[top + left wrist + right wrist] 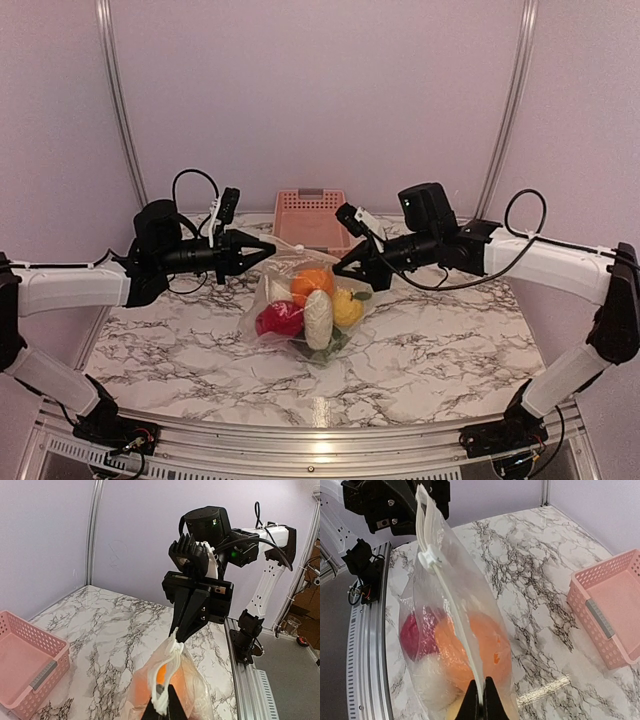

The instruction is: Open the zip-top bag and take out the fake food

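The zip-top bag (300, 262) stands in the middle of the table, held up by its white zip strip. The fake food is inside: an orange piece (312, 283), a red one (279, 319), a white one (318, 318), a yellow one (347, 307) and some green. My left gripper (266, 252) is shut on the strip's left end (164, 709). My right gripper (338, 268) is shut on its right end (482, 702). The white slider (429, 558) sits on the strip between them. In the left wrist view the strip (161, 680) gapes a little, with orange showing through.
A pink slotted basket (310, 215) stands behind the bag at the back of the marble table; it also shows in the left wrist view (25, 665) and the right wrist view (610, 610). An aluminium rail (320, 430) runs along the table's near edge.
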Robot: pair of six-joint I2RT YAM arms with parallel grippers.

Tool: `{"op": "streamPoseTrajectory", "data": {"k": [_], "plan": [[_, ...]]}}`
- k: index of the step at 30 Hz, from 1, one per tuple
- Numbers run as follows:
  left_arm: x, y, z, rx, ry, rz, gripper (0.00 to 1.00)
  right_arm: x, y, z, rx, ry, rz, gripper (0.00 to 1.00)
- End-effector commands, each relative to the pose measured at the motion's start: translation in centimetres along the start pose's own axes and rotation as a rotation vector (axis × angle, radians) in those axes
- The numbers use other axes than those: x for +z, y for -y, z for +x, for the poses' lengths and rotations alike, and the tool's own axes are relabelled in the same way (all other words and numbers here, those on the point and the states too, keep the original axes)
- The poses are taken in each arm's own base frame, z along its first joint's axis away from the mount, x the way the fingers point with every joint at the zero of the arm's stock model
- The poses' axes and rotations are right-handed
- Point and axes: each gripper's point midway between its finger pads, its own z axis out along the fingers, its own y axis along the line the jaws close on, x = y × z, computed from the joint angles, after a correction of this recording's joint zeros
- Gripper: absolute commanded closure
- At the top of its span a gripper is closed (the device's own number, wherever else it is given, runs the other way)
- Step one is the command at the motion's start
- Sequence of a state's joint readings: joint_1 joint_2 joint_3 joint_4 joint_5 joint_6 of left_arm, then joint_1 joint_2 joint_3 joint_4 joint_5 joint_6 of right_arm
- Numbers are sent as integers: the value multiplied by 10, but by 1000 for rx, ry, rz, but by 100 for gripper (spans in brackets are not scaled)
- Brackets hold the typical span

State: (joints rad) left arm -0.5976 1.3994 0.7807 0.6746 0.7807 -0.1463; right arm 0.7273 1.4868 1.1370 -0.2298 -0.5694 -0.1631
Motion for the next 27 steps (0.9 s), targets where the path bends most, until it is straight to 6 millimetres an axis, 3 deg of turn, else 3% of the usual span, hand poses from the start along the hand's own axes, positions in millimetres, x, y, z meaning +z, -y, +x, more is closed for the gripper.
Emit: {"op": "streamPoseTrajectory", "data": {"k": [1, 5, 8, 15, 22, 27], "plan": [[-10, 4, -15, 71, 55, -40, 91, -22, -9, -65, -124, 77, 35, 100], [-17, 3, -6, 81, 37, -73, 72, -15, -14, -64, -169, 21, 13, 100], [-23, 0, 3, 94, 8, -119, 55, -1, -10, -39, -153, -36, -1, 100], [-32, -8, 36, 154, -58, -202, 36, 27, -17, 6, -154, -158, -3, 100], [-27, -1, 53, 205, -129, -173, 38, 31, -23, 12, -158, -192, 2, 100], [-25, 13, 57, 238, -146, -124, 54, 28, -23, 6, -163, -182, 7, 100]]}}
